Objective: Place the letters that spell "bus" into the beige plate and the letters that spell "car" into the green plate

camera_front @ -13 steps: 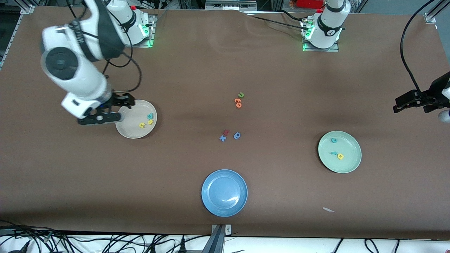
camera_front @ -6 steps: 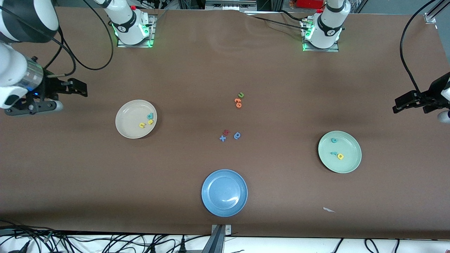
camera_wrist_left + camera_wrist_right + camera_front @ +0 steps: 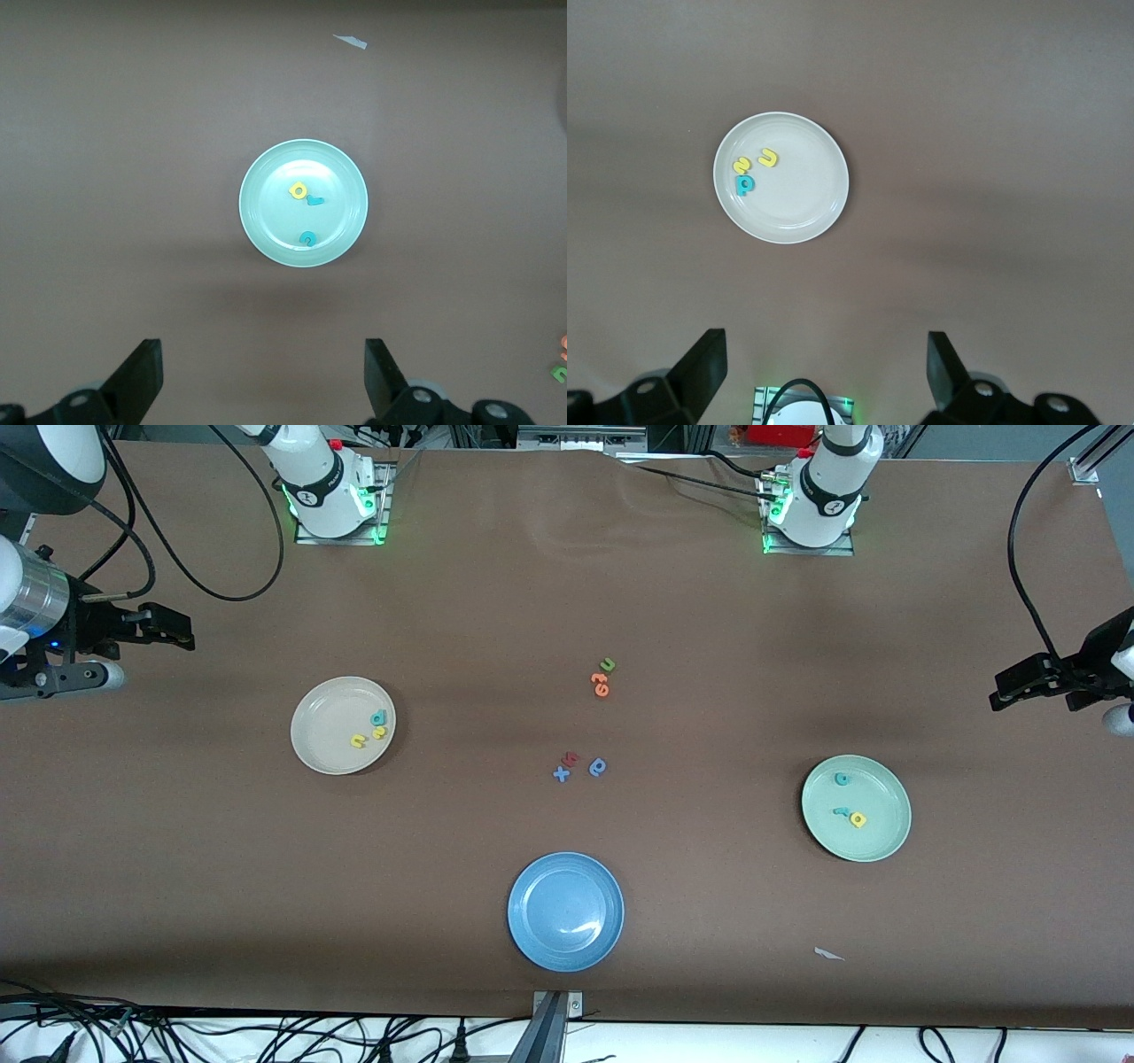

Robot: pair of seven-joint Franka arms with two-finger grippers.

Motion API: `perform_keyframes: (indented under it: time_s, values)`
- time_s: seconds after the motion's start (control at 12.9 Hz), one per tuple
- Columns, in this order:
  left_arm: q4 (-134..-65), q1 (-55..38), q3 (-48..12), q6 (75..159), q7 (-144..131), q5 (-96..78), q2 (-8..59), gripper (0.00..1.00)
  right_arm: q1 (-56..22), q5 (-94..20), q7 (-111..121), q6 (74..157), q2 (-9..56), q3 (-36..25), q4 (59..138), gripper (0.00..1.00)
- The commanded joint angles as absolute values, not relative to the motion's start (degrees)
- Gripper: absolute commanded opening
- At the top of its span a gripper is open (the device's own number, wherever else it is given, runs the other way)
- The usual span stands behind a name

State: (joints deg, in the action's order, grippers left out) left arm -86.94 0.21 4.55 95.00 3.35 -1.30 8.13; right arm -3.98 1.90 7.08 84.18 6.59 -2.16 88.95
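**A:** Since both words are what matter here, where do the letters lie?

**B:** The teal b (image 3: 378,716), the yellow s (image 3: 379,732) and the yellow u (image 3: 358,740) sit bunched together inside the beige plate (image 3: 323,731), toward the right arm's end of the table. The teal c (image 3: 842,779), the teal r (image 3: 841,811) and the yellow a (image 3: 858,820) rest in the green plate (image 3: 877,841), toward the left arm's end. Judged from that, both words look sorted.

**A:** And what lies around them?

**B:** Between the plates, mid-table, leftover letters stay loose: a green u (image 3: 608,664) close to two orange letters (image 3: 600,684), and, nearer the camera, a blue x (image 3: 561,773), a small dark red letter (image 3: 571,758) I cannot read, and a blue round letter (image 3: 598,767). A blue plate (image 3: 565,911) lies nearest the camera, empty.

**A:** The arms?

**B:** Each is parked out by its own table end, looking down on its plate. The right gripper (image 3: 824,367) has its fingers spread wide with nothing between them; the left gripper (image 3: 263,372) likewise. Probably both wait, their work finished.
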Motion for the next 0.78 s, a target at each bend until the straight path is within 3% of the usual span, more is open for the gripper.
perform_keyframes:
  time_s: [0.0,0.7]
  values:
    - [-86.13,0.70,4.48,95.19,3.52,-2.55,8.52,1.00,-4.75,1.05,7.74,83.32,6.50,-3.08,87.80,1.00]
    - [-86.05,0.62,4.48,95.19,3.52,-2.55,8.79,1.00,-4.04,1.41,7.56,82.88,6.59,-3.08,87.71,1.00]
